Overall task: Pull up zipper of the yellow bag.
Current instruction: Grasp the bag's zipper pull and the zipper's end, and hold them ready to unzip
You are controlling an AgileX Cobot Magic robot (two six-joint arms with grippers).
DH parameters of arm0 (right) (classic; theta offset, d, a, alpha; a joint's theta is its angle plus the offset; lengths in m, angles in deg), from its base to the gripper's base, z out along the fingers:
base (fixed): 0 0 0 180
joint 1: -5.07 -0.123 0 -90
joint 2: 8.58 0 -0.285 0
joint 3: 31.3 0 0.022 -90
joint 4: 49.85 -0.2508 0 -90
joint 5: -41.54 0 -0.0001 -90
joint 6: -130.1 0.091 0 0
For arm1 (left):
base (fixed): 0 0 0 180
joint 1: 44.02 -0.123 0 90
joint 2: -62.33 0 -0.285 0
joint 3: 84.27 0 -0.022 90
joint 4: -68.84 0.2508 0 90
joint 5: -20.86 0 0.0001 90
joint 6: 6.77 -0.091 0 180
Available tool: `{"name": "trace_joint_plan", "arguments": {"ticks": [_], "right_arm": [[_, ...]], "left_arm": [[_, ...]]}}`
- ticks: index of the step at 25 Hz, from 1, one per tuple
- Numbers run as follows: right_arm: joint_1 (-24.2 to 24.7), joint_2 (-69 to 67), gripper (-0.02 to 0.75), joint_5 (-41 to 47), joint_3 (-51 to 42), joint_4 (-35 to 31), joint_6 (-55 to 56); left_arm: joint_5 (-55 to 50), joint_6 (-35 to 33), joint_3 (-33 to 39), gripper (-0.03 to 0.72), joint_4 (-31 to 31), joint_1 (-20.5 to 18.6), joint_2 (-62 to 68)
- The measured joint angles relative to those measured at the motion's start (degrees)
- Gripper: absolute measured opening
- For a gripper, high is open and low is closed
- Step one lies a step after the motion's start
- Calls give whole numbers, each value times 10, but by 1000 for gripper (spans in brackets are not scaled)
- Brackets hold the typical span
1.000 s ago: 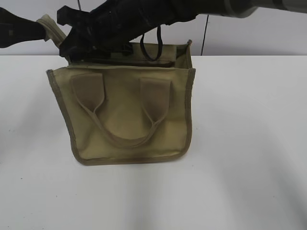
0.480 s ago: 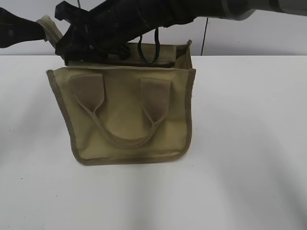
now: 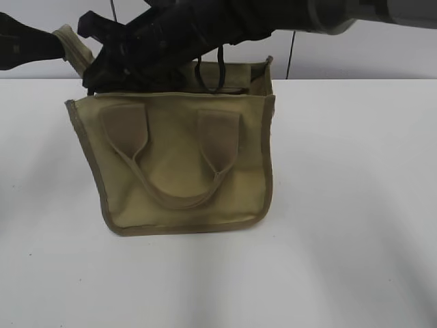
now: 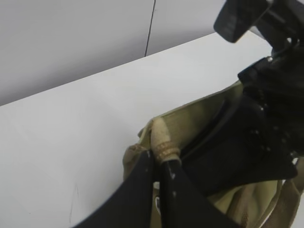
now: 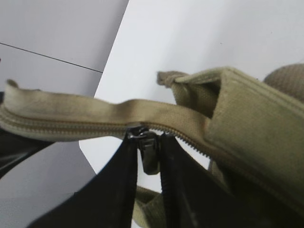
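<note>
The yellow bag point(image 3: 179, 164) stands upright on the white table, handles facing me. My left gripper point(image 4: 159, 160) is shut on the zipper's fabric end tab point(image 4: 160, 137) and holds it up at the bag's far left corner point(image 3: 72, 48). My right gripper point(image 5: 149, 142) reaches across over the bag's top point(image 3: 102, 65) and is closing on the dark metal zipper pull point(image 5: 151, 157). The zipper point(image 5: 71, 129) reads closed to the left of the slider and split open to the right. In the exterior view the slider is hidden behind the right arm.
The white table point(image 3: 341, 205) extends around the bag. A pale wall with a dark vertical seam point(image 3: 292, 51) stands behind. The right arm point(image 3: 273, 14) spans the top of the exterior view above the bag.
My right gripper has dipped slightly over the bag's top. The bag's right top corner has leaned a little left. The left gripper holds still.
</note>
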Motion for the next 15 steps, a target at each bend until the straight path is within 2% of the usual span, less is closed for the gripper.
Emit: {"name": "trace_joint_plan", "arguments": {"ticks": [4,15], "right_arm": [[0,-2,69,-7,0,0,10],[-1,-2,69,-9,0,1,12]], "left_arm": [[0,0,0,-3,2,0,0],[-2,0,0,-3,2,0,0]]}}
